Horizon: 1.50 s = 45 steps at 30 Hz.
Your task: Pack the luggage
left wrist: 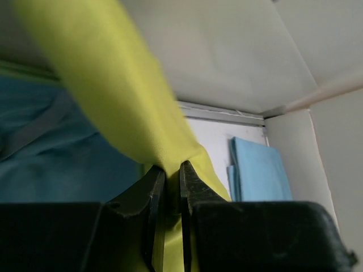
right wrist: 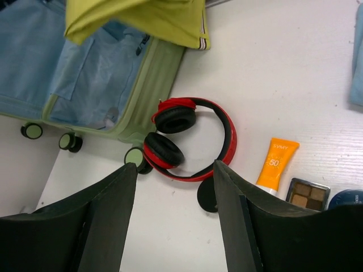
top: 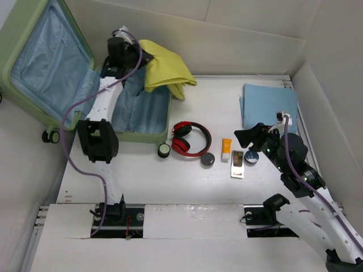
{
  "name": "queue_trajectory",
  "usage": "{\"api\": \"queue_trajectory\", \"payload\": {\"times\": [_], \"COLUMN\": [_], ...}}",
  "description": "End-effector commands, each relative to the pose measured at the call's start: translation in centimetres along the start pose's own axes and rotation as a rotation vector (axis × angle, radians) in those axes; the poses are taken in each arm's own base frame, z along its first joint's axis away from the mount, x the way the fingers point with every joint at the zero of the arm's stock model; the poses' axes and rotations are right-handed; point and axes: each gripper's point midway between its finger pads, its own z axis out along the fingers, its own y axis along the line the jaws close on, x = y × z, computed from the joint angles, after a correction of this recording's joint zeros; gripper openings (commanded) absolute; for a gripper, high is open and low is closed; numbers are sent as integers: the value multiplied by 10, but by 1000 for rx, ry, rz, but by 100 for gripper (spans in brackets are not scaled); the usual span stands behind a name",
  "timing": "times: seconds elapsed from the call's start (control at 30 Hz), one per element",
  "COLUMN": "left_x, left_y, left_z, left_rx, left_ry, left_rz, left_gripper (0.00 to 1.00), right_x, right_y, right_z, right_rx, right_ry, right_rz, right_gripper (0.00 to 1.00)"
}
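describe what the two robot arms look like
The left arm and the right arm are both white tubular links joined by chunky black housings. A thin purple cable runs along each. Jaws are matte black and tapered. Small green lights glow on the right arm's joints.

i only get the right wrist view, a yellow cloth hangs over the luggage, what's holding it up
Observer: The left pincer is shut on the cloth, with a fold pinched between its fingers.
Operator: where's the luggage lid, i only see the base
Observer: The luggage lid stands open to the left of the base, with its blue lining facing the table.
Operator: there's a blue sliver at my right edge, what is it
Observer: That is a folded blue towel, lying at the table's far right corner.
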Motion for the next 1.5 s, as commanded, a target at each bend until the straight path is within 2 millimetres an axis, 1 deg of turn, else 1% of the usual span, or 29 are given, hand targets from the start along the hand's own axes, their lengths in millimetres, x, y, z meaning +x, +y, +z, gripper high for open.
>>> {"api": "queue_trajectory", "payload": {"times": [0.0,0.07,0.1,0.17,0.2,0.27,0.33,0.43,0.47,0.5,0.63,0.7,0.73,0.8,0.87,0.9,0.93,0.97,1.03,1.07,1.13,1.2,1.23,1.27,1.3,1.33,1.37,1.4,1.47], "left_x": [-64,-61,-56,-50,-43,-32,-23,-5,-9,-5,-8,-14,-10,-18,-22,-19,-11,-7,8,10,3,-11,-16,-24,-30,-29,-27,-26,4], "left_y": [-30,3,35,65,92,120,147,177,184,193,223,239,246,263,270,276,280,283,290,292,282,265,255,227,210,190,139,107,51], "left_z": [-71,-83,-96,-108,-118,-123,-132,-140,-145,-147,-166,-178,-178,-193,-200,-199,-196,-193,-186,-184,-188,-193,-195,-195,-194,-190,-175,-166,-142], "left_rx": [101,62,31,-9,-47,-101,-165,-272,-322,-363,-512,-593,-615,-693,-714,-709,-711,-707,-701,-704,-686,-653,-629,-586,-558,-523,-432,-379,-295], "left_ry": [-178,-190,-191,-196,-194,-174,-165,-141,-161,-156,-169,-189,-175,-209,-232,-221,-195,-173,-124,-121,-157,-202,-217,-239,-264,-262,-257,-254,-206], "left_rz": [113,66,36,6,-28,-51,-71,-69,-32,-26,18,14,20,9,-18,-37,-48,-57,-101,-118,-116,-121,-121,-89,-74,-43,18,74,157], "left_gripper": [0,0,0,0,0,0,0,0,0,0,0,0,0,0,0,0,2,15,42,61,73,82,82,82,82,82,82,81,81], "right_x": [-21,-22,-22,-27,-24,-27,-23,-19,-19,-17,-10,-11,-7,-2,1,-2,4,4,5,5,7,6,5,4,4,2,2,-9,-20], "right_y": [21,21,21,22,19,19,17,14,14,13,8,7,5,2,-2,0,-4,-4,-4,-4,-5,-6,-6,-8,-12,-15,-18,-18,-18], "right_z": [-10,-14,-14,-20,-19,-21,-22,-23,-23,-24,-23,-22,-21,-19,-18,-18,-14,-14,-11,-11,-9,-9,-7,-7,-4,-4,-2,-4,-4], "right_rx": [-79,-82,-82,-87,-83,-82,-76,-71,-71,-72,-64,-57,-52,-44,-31,-38,-27,-27,-28,-28,-22,-12,-12,-2,23,37,58,74,95], "right_ry": [-63,-68,-68,-94,-86,-101,-94,-84,-84,-86,-74,-79,-72,-60,-57,-66,-50,-50,-51,-51,-43,-50,-50,-57,-63,-73,-77,-110,-142], "right_rz": [-7,-6,-6,-13,-14,-12,-13,-3,-3,-3,-4,-4,-4,4,4,13,12,12,21,21,21,21,21,21,21,21,36,48,51], "right_gripper": [62,62,62,62,62,62,62,62,62,62,62,62,62,62,62,62,62,62,62,62,65,68,71,73,74,76,76,77,77]}}
